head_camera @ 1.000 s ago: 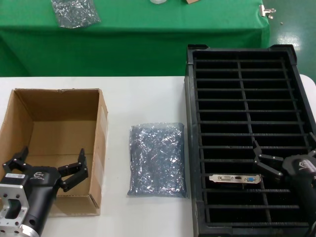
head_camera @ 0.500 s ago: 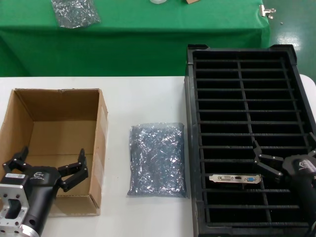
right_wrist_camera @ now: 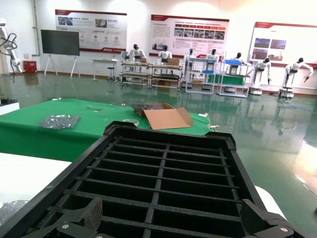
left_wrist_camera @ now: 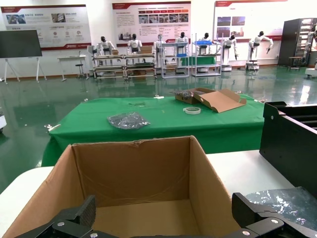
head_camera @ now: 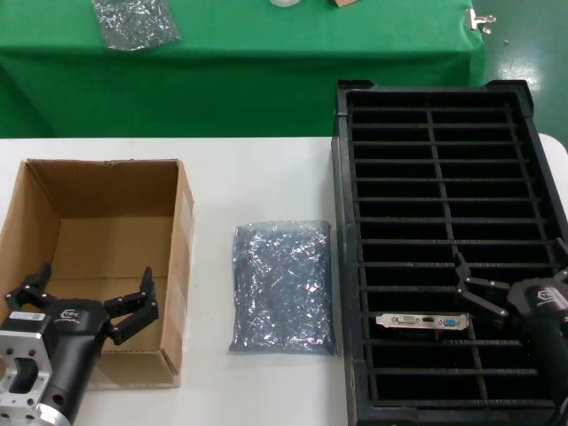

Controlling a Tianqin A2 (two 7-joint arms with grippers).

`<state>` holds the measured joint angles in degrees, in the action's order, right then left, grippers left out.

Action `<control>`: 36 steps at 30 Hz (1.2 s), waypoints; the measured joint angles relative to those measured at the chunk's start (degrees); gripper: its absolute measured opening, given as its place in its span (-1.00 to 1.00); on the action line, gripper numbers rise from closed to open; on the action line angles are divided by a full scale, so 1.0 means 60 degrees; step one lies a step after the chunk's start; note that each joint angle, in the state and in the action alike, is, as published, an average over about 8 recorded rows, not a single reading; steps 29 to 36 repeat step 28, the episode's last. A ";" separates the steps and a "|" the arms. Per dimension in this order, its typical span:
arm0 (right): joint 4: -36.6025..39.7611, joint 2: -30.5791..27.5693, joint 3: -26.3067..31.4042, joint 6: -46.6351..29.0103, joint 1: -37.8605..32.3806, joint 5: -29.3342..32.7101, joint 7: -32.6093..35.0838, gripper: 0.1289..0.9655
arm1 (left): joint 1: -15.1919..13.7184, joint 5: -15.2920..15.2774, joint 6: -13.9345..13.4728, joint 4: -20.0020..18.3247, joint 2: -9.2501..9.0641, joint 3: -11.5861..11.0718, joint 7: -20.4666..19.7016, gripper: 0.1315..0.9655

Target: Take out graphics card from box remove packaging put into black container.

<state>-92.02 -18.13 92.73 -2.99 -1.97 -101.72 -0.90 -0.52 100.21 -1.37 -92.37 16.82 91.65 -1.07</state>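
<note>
The graphics card [head_camera: 422, 320] stands in a near slot of the black container [head_camera: 444, 177], its silver bracket with a blue and a white port facing up. My right gripper [head_camera: 510, 262] is open and empty above the container, just right of the card; its wrist view shows only slots [right_wrist_camera: 163, 163] between the fingers [right_wrist_camera: 94, 214]. The brown box [head_camera: 98, 257] stands at the left, open and empty. My left gripper [head_camera: 93, 275] is open and empty over its near end, which the left wrist view [left_wrist_camera: 166, 210] also shows. The grey packaging bag [head_camera: 282, 287] lies flat between box and container.
A green-covered table [head_camera: 248, 62] stands behind the white table [head_camera: 257, 169]. On it lie a smaller silvery bag [head_camera: 135, 22], a tape roll [left_wrist_camera: 191, 110] and an open cardboard carton [left_wrist_camera: 213, 98]. The container's wall [left_wrist_camera: 292, 139] rises to the box's right.
</note>
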 joint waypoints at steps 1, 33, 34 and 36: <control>0.0000 0.0000 0.0000 0.0000 0.0000 0.0000 0.0000 1.00 | 0.0000 0.0000 0.0000 0.0000 0.0000 0.0000 0.0000 1.00; 0.0000 0.0000 0.0000 0.0000 0.0000 0.0000 0.0000 1.00 | 0.0000 0.0000 0.0000 0.0000 0.0000 0.0000 0.0000 1.00; 0.0000 0.0000 0.0000 0.0000 0.0000 0.0000 0.0000 1.00 | 0.0000 0.0000 0.0000 0.0000 0.0000 0.0000 0.0000 1.00; 0.0000 0.0000 0.0000 0.0000 0.0000 0.0000 0.0000 1.00 | 0.0000 0.0000 0.0000 0.0000 0.0000 0.0000 0.0000 1.00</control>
